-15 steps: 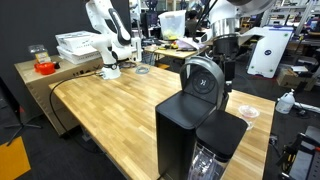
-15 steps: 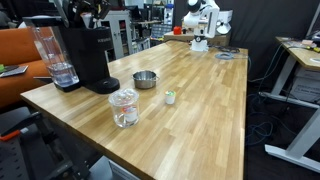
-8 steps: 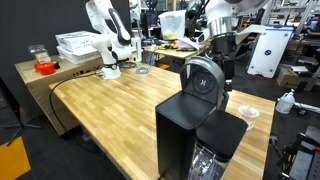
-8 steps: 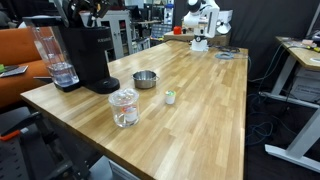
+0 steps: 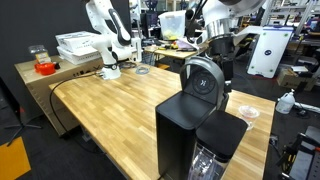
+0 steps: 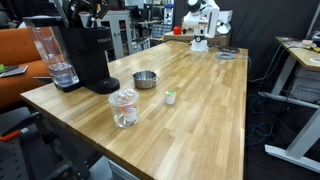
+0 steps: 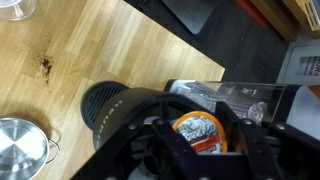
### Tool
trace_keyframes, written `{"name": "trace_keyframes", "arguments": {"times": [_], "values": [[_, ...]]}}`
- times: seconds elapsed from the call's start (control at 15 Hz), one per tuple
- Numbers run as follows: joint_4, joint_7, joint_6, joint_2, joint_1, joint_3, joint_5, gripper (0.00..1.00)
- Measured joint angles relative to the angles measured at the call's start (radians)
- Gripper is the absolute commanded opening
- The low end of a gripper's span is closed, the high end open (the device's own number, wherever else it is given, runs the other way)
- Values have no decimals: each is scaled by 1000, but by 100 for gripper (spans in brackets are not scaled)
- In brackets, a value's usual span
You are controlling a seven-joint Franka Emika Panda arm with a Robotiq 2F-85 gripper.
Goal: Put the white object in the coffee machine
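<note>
The black coffee machine [image 5: 192, 120] stands at the table's near end, with its silver-ringed brew head [image 5: 203, 80] on top. It also shows in an exterior view [image 6: 88, 55] and from above in the wrist view [image 7: 115, 105]. My gripper [image 7: 200, 135] hovers just above the machine [image 5: 221, 45] and is shut on a coffee pod [image 7: 200, 131] with an orange-rimmed foil lid. A small white object [image 6: 170, 97] lies on the wooden table, apart from the gripper.
A metal bowl [image 6: 146, 79] and a glass jar [image 6: 124, 107] stand beside the machine; the bowl also shows in the wrist view [image 7: 20, 150]. The clear water tank [image 6: 58, 55] is on the machine's side. A second white robot arm [image 5: 105, 40] stands at the table's far end.
</note>
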Motion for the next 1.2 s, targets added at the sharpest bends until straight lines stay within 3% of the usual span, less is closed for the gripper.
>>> {"name": "trace_keyframes", "arguments": {"times": [1.2], "values": [[115,-28,-72,103,-22,3,-1,25]]}}
